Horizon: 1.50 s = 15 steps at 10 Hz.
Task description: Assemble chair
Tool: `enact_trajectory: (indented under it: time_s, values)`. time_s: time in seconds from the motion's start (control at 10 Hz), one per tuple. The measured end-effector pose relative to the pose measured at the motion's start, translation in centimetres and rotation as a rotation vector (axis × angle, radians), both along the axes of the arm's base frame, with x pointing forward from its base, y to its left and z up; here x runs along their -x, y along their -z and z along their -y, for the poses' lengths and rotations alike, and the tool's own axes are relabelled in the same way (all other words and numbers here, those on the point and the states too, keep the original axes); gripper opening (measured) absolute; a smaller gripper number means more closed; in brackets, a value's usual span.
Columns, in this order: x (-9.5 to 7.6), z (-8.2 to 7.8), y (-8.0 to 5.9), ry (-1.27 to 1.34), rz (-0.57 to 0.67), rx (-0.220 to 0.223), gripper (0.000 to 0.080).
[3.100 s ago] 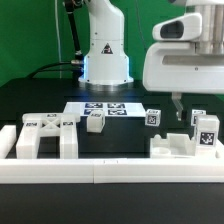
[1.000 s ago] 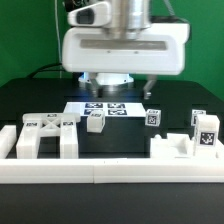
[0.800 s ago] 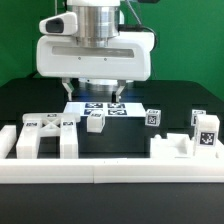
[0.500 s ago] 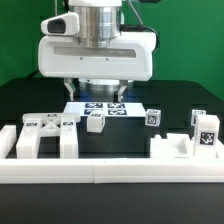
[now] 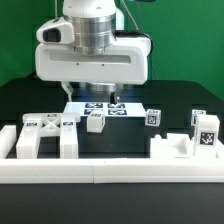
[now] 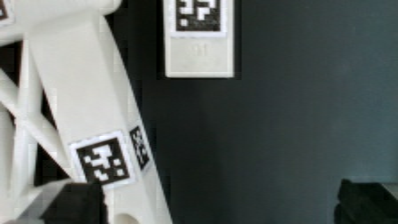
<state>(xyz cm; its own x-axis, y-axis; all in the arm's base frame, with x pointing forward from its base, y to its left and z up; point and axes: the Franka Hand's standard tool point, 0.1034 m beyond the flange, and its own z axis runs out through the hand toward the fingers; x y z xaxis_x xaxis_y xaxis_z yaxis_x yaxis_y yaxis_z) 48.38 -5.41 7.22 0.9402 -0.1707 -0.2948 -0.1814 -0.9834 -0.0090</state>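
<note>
Exterior view: the gripper point(image 5: 93, 96) hangs above the table in front of the marker board point(image 5: 100, 108), its fingers spread wide and empty. Nearer, a legged frame point(image 5: 40, 136) stands at the exterior view's left and a small post point(image 5: 95, 122) at centre.

Wrist view: a tagged frame bar point(image 6: 80, 120) lies near a tagged block point(image 6: 199, 40), not touching it.

The border rail point(image 5: 110, 172) runs along the worktop's point(image 5: 125, 142) front edge, with a legged frame point(image 5: 40, 135) just behind it near the exterior view's left front corner and a frame piece point(image 5: 176, 148) beside a tagged block point(image 5: 207, 131) near its right front corner. Mid-worktop, a small post point(image 5: 95, 122) sits before the marker board point(image 5: 100, 108), with a second post point(image 5: 153, 117) off to the view's right of it.
</note>
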Motion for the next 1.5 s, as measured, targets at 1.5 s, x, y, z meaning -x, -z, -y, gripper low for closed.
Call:
enact_trajectory:
  time_s: [1.5]
  values:
    - [2.9, -0.3, 3.6, -0.004, -0.585, -0.082, 0.0649]
